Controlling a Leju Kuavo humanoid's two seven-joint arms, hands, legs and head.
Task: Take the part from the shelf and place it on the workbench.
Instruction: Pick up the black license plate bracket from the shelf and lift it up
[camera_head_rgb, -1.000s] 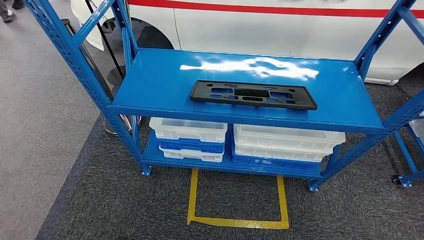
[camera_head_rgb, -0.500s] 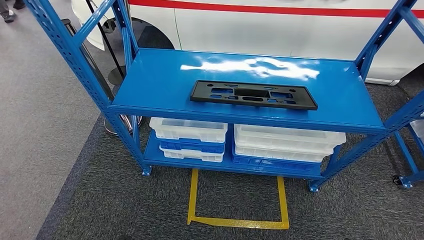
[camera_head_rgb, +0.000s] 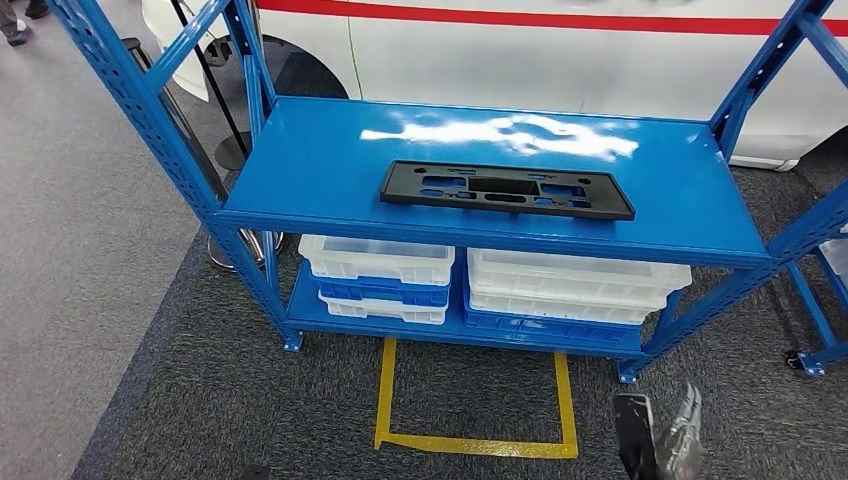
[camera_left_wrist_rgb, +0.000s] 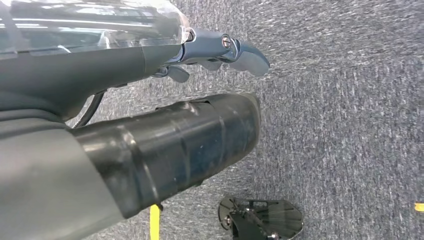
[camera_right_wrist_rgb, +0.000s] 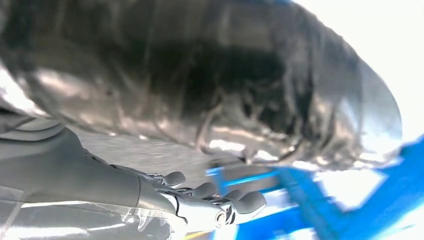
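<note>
**Tech A:** Black, flat, rectangular plastic part (camera_head_rgb: 506, 189), pierced with cut-outs, lies on the upper deck of the blue steel shelf (camera_head_rgb: 300, 160), near the front edge and roughly centred. Nothing touches it.

**Tech B:** Reason for that placement?

**Tech A:** Judged from the layout: flat and long side forward, it presents its front edge to a robot standing at the yellow taped floor outline (camera_head_rgb: 476, 400) on the dark carpet. White plastic bins (camera_head_rgb: 380, 258) occupy the lower deck; a white vehicle body with a red stripe (camera_head_rgb: 560, 45) stands behind.

**Tech B:** Hand status?

**Tech A:** Right hand (camera_head_rgb: 660, 435) shows at the lower edge of the head view, low over the carpet, well apart from the part. In the right wrist view its fingers (camera_right_wrist_rgb: 220, 197) lie extended side by side, lightly curled, with nothing in them; blurred blue framing lies beyond. Left hand (camera_left_wrist_rgb: 220, 52) hangs over the carpet, fingers extended and slightly apart, holding and touching nothing.

**Tech B:** Step in hand?

**Tech A:** Approach, as a judgement. The pick is not yet begun; the workbench is not visible.
</note>
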